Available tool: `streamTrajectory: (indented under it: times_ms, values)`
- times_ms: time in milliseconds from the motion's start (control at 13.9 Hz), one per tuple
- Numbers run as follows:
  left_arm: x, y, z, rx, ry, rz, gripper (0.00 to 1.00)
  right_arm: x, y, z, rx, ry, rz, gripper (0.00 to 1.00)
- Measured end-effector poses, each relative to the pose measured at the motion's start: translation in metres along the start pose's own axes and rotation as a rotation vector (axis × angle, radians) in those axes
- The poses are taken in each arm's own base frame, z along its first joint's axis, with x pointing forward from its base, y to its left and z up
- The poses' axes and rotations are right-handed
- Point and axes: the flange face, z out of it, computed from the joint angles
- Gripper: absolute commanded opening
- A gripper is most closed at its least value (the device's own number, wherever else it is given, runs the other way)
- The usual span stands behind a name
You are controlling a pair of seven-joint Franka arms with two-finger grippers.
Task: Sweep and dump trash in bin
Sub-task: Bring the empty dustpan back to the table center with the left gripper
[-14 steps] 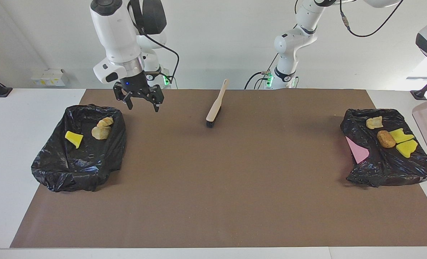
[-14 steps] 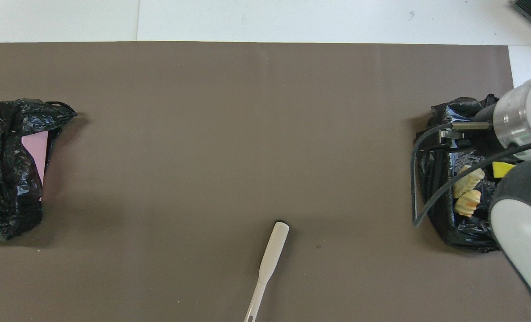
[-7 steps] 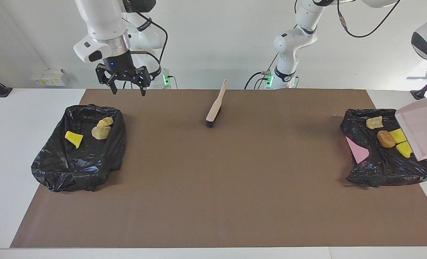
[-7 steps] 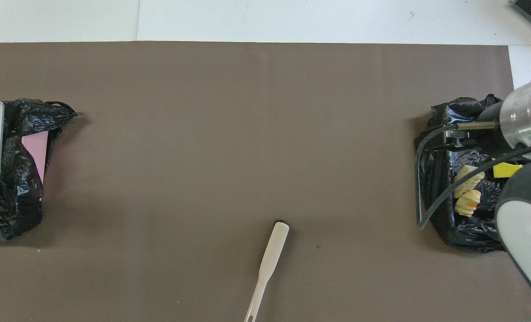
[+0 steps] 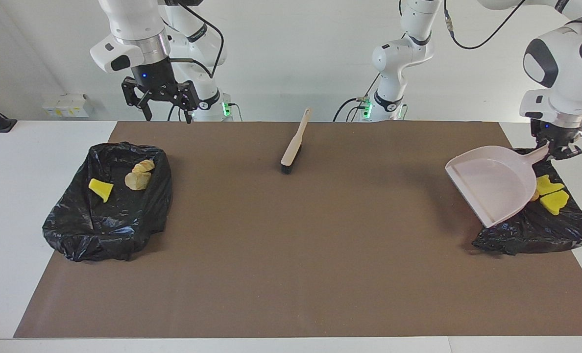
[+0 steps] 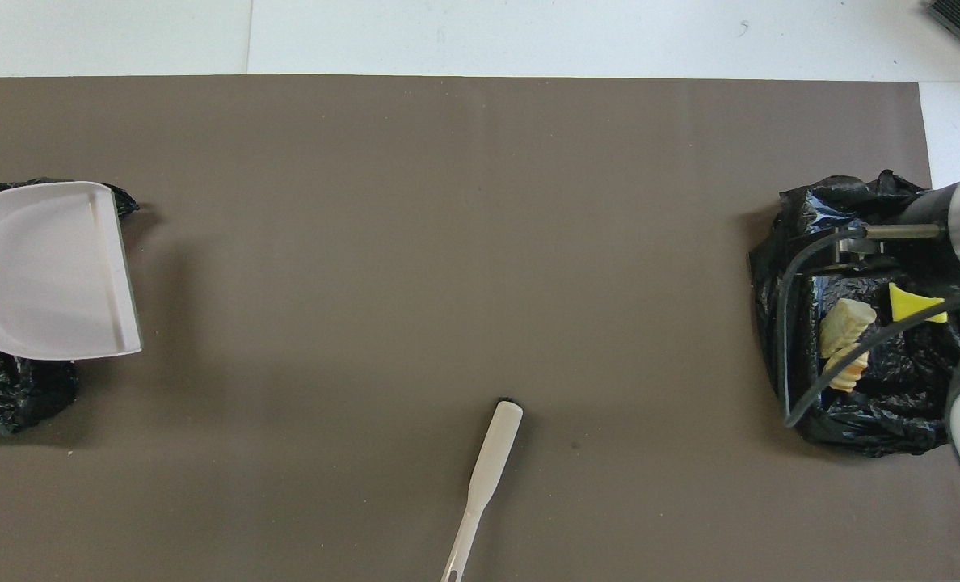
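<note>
While overhead hides both jaws, facing shows left gripper (image 5: 559,148) pinching dustpan (image 5: 492,184) handle, right gripper (image 5: 164,109) spread.

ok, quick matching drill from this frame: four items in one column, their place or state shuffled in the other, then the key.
Items
1. dustpan
2. brush
3. left end effector
4. right end effector

Place or state
A. open and empty, up in the air at the right arm's end of the table
B. lying on the brown mat, midway between the two bins
C. shut on the dustpan's handle
D. held tilted over the black-lined bin at the left arm's end, empty

Pairs: 1-D, 2-B, 3-C, 4-A
</note>
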Motion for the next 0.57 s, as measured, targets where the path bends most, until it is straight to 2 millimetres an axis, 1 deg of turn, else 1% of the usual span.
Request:
streamTrajectory:
  times_ms: [143, 215, 359, 574]
  values:
    - [0.031, 0.017, 0.003, -0.059, 0.042, -0.089, 0.0, -0.009, 0.005, -0.011, 0.001, 0.003, 0.005, 1.0]
    - [0.048, 0.025, 0.003, -0.092, 0.061, -0.144, 0.0, -0.012, 0.007, -0.013, 0.0, -0.004, 0.007, 1.0]
    - [0.085, 0.04, -0.002, -0.134, 0.09, -0.249, 0.0, -0.014, 0.009, -0.012, -0.004, -0.023, 0.009, 1.0]
    - [0.136, 0.066, -0.017, -0.186, 0.147, -0.399, 0.0, -0.015, 0.016, -0.009, -0.006, -0.044, 0.021, 1.0]
